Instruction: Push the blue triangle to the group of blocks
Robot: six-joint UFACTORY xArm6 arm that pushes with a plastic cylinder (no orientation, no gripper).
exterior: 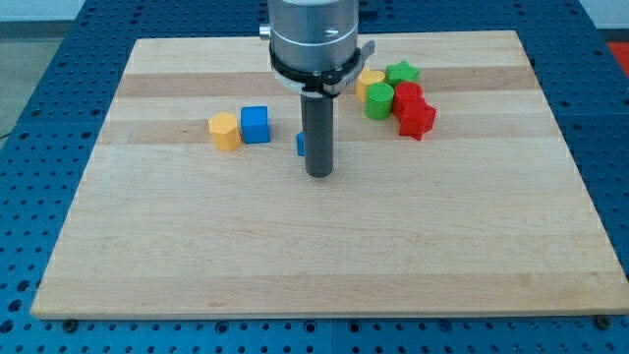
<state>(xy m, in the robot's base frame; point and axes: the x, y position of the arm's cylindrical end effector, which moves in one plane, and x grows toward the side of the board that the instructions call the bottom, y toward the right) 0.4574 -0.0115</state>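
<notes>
Tip down on the wooden bench, just below centre-top of the view, rod upright. Blue triangle mostly hidden behind the rod: only a thin blue sliver visible at the rod's left edge, touching or just beside it. Pointing direction and long axis: cannot tell, too much occluded. No fingers on this rig, just the bare rod, so nothing grasped or released. Toward the view's left of the tip: blue cube and yellow hexagonal block, side by side and touching or nearly so, well apart from the sliver. Group at the view's upper right: yellow block, green star, green cylinder, red block, red star, packed tight together. Triangle apart from that group, clear bench gap between.
</notes>
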